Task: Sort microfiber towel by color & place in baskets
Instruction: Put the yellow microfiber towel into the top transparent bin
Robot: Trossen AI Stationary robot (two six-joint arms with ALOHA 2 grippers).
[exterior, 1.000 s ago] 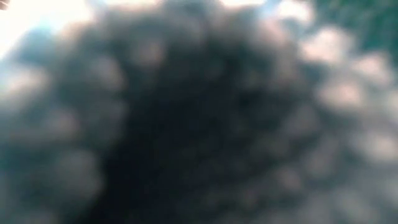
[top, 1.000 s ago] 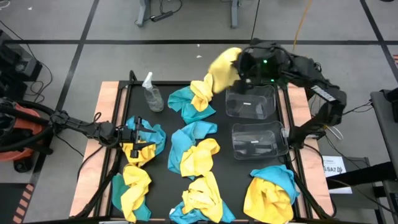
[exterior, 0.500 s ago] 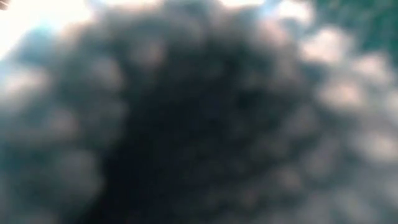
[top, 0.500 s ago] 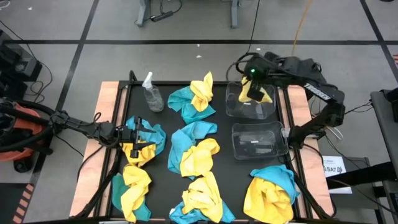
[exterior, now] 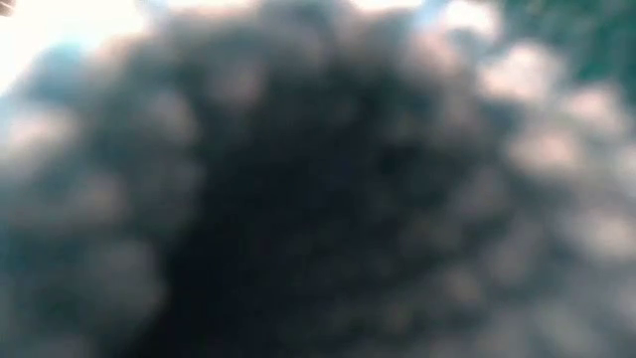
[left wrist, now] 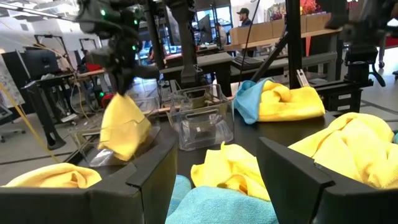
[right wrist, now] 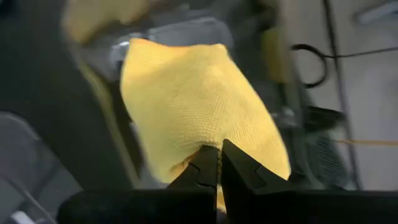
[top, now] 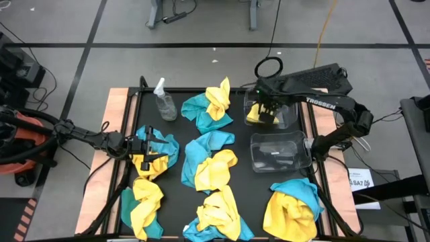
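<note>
Yellow towel [top: 256, 114] hangs pinched in right end effector [top: 267, 111] over far basket [top: 287, 118]; best lower fully before letting go.

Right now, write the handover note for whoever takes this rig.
Right hand: shut on a yellow towel, lowering it into the far basket.
Left hand: open, over the blue-and-yellow pile at the table's left.
Near basket: no towel in it.
Done: none released yet.
Left: drop this one, then sort the mixed piles across the table; spray bottle stays.
</note>
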